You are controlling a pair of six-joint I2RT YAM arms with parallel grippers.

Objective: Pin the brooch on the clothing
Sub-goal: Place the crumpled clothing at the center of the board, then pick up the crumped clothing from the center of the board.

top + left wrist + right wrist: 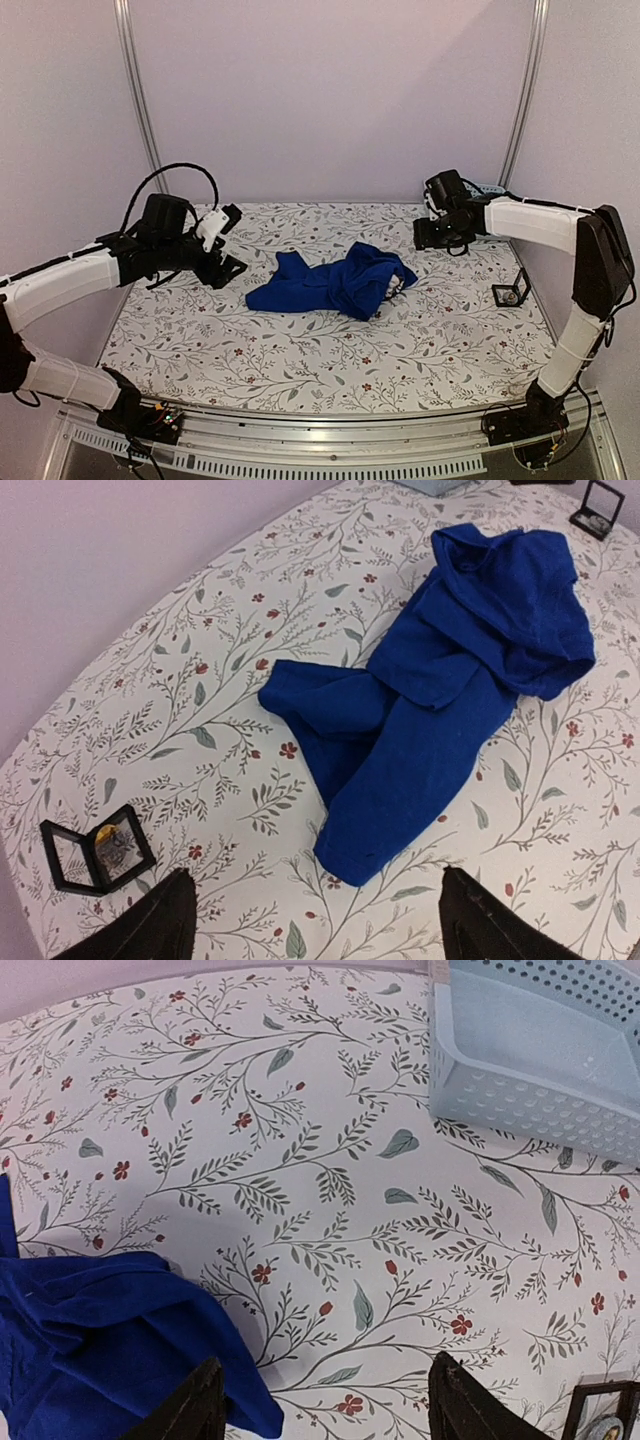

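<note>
The clothing (335,282) is a royal-blue garment lying crumpled in the middle of the floral table; part of its print shows at the right end. My left gripper (234,241) hovers to its left, open and empty. In the left wrist view (315,882) the jaws stand wide apart just short of the clothing's (450,680) nearest fold. My right gripper (422,234) hangs beyond the clothing's right end, open, holding nothing (327,1364); the blue cloth (100,1340) lies under its left finger. A small open black case (512,291) holds a small shiny item, maybe the brooch.
A second open black case (95,852) with a small gold-and-dark item lies near my left gripper, toward the back wall. A pale blue perforated basket (540,1060) stands at the back right. The right-hand case (603,1418) shows at the right wrist view's lower corner.
</note>
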